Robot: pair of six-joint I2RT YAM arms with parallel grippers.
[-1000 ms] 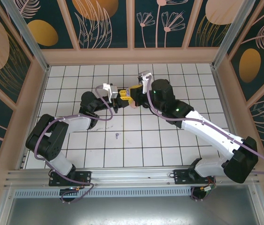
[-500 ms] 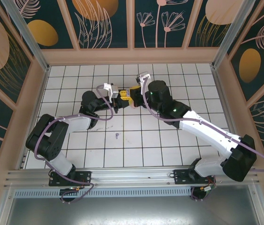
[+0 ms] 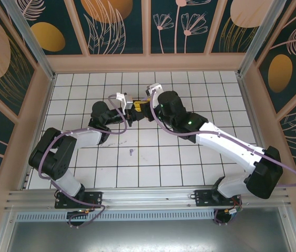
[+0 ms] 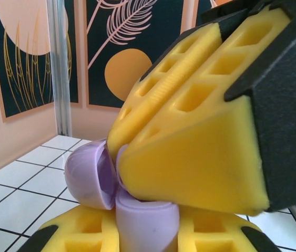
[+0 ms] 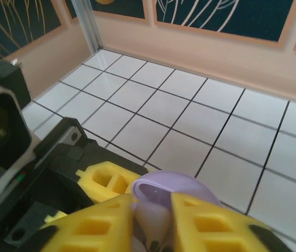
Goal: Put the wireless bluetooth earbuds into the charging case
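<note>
2 arms meet, outstretched — left fingers (image 4: pixel 77 232) pinch purple case (image 4: pixel 87 178), right fingers' grip unclear.

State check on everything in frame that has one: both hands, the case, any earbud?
left hand: shut on the purple case.
purple case: lid open, clamped in the left hand.
right hand: at the case's open mouth; open or shut unclear.
purple earbud: loose on the tiles, not in a case.

White tiled table (image 3: pixel 216 84) w/ dark grout, peach walls (image 3: pixel 148 62) w/ teal floral panels (image 3: pixel 190 37), alu post (image 4: pixel 58 63) in corner.
</note>
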